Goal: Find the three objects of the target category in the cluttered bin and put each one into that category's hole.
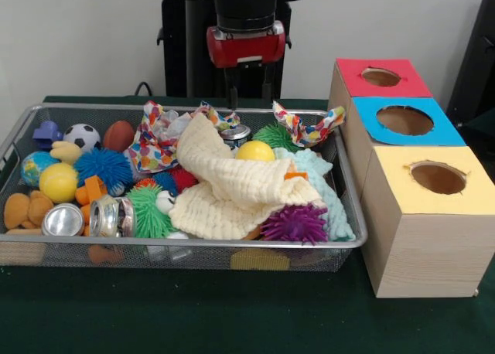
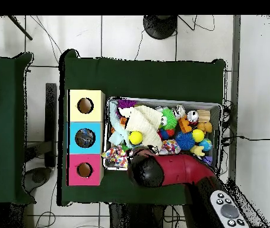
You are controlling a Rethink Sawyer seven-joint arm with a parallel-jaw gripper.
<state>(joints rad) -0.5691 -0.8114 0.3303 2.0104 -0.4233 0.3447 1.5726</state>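
I am hovering my claw (image 1: 247, 87), almost fully open and empty, over the bin's (image 1: 193, 244) far rim while targeting the crumpled polka-dot wrapper at its back middle, probably soft, light and best pinched mid-body.

Room notes, taking the green table (image 2: 143, 74) as landmark. It is covered in dark green cloth (image 1: 193, 315), matte and evenly lit — no hard shadows. Behind it in the front view, a plain pale wall (image 1: 85, 37). From overhead, the floor (image 2: 119, 35) around the table is light tile with dark grout lines; thin black cables (image 2: 42, 32) trail across it. A round black stand base (image 2: 159, 26) sits beyond the table's top edge — a second green-covered table (image 2: 3, 127) stands to its left.
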